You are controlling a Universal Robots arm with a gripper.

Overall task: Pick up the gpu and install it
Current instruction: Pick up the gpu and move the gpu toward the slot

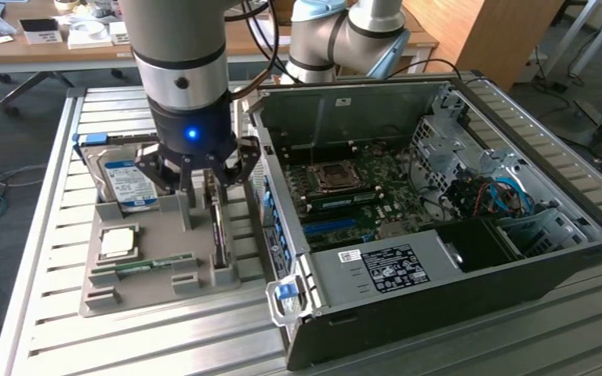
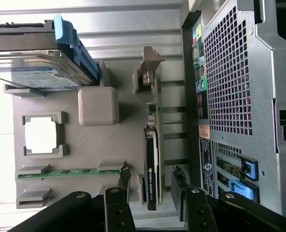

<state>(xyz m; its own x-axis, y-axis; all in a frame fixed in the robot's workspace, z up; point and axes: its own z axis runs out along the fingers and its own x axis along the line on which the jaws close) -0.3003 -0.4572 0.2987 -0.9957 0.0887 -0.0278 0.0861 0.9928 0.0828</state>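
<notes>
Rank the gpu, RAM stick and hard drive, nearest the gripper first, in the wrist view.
1. gpu: standing on edge between the gripper's open fingers.
2. RAM stick: standing on edge in the tray beside one finger.
3. hard drive: standing at the tray's other end.

arm [image 1: 181, 63]: upright | gripper [image 1: 201, 213]: pointing straight down | fingers [image 2: 124, 181]: parted (a moderate gap)
</notes>
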